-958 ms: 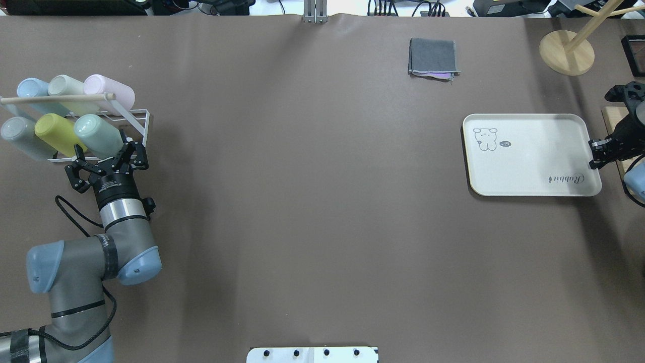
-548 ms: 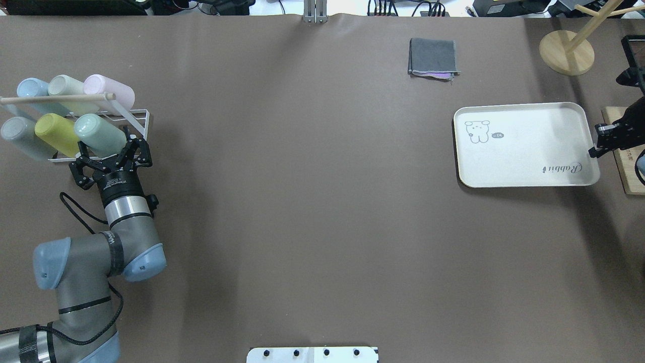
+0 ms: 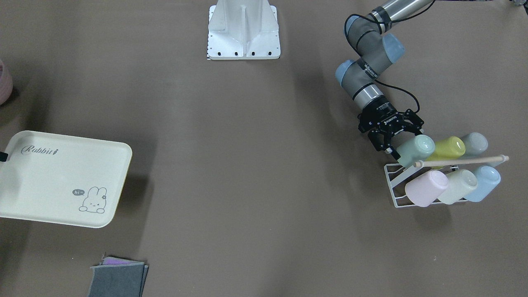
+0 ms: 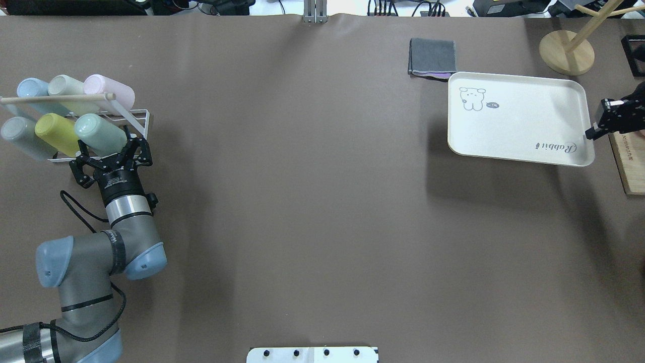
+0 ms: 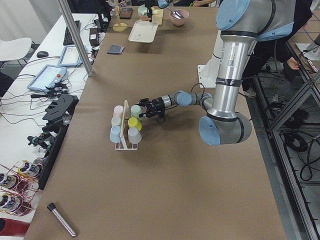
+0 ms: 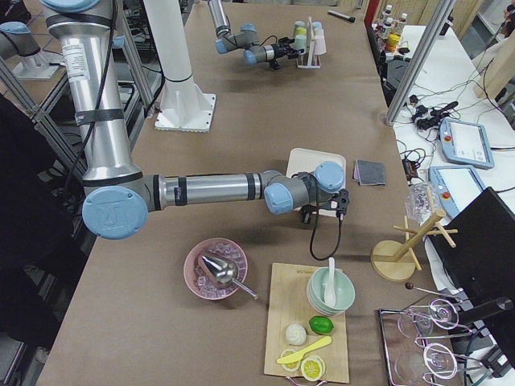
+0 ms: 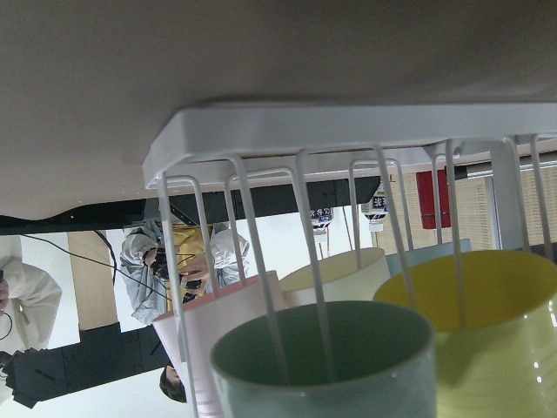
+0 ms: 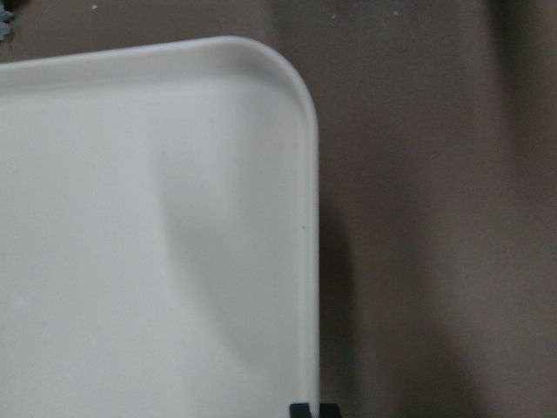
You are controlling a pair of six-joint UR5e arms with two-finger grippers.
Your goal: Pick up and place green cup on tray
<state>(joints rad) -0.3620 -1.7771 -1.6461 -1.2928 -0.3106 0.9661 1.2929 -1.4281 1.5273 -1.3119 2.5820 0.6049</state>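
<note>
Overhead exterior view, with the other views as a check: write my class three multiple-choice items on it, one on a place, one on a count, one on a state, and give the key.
1. Where is the green cup?
A. on the tray
B. in the white wire rack, beside the lime cup
C. standing upright on the table

2. How many cups does the rack hold?
A. four
B. eight
C. six

3. How is the left pincer?
A. open, at the green cup's side
B. shut on the lime cup
C. lying flat on the tray

Key:
1 B, it hangs upside down in the rack next to the lime cup, and the tray is bare.
2 C, two rows of three show.
3 A, it stands spread wide at that cup's side.
</note>
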